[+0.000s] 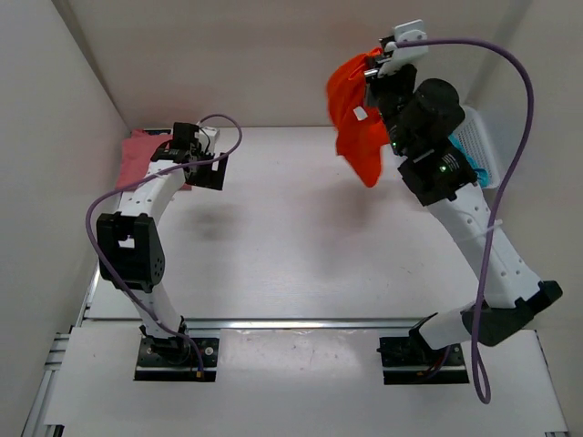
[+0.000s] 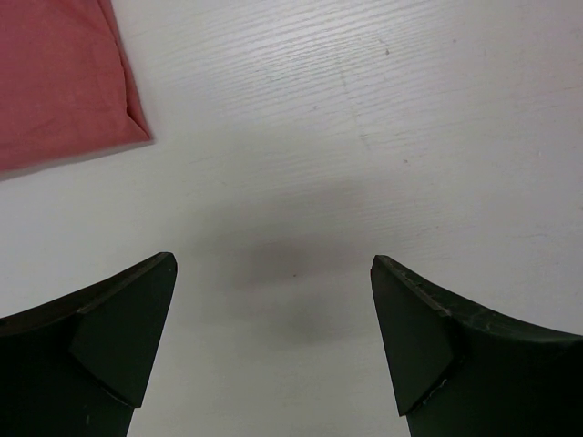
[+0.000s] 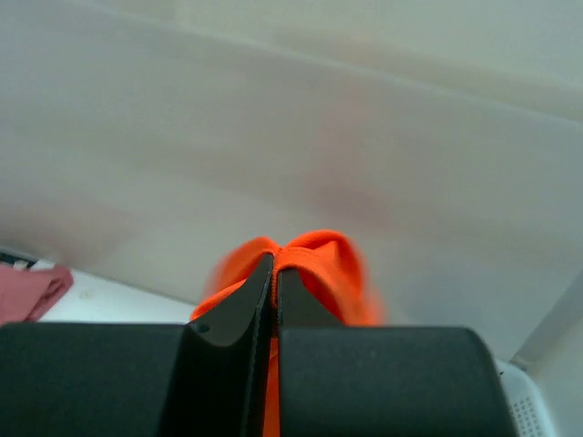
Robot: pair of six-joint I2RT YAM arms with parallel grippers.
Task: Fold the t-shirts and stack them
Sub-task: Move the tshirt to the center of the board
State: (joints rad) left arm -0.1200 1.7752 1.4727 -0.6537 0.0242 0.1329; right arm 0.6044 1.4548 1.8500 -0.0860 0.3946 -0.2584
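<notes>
- right gripper (image 1: 377, 66) clamped tight on a bunch of the orange t-shirt (image 1: 357, 123), raised high, just left of the white basket (image 1: 477, 138)
- orange shirt hangs crumpled from the jaws, well clear of the table (image 1: 301, 237)
- right wrist view: jaws pressed together, orange cloth (image 3: 321, 262) pinched at the tips of the gripper (image 3: 275, 269)
- teal t-shirt (image 1: 479, 172): only a sliver shows at the basket's near side, the rest hidden by the right arm
- pink t-shirt (image 1: 138, 157) lies flat on the table, far across from the basket, at the opposite edge
- left gripper (image 1: 208, 169) jaws spread wide, nothing between them
- left wrist view: gripper (image 2: 273, 273) low over bare table, pink shirt corner (image 2: 56, 80) near it on the side away from the basket, not touching
</notes>
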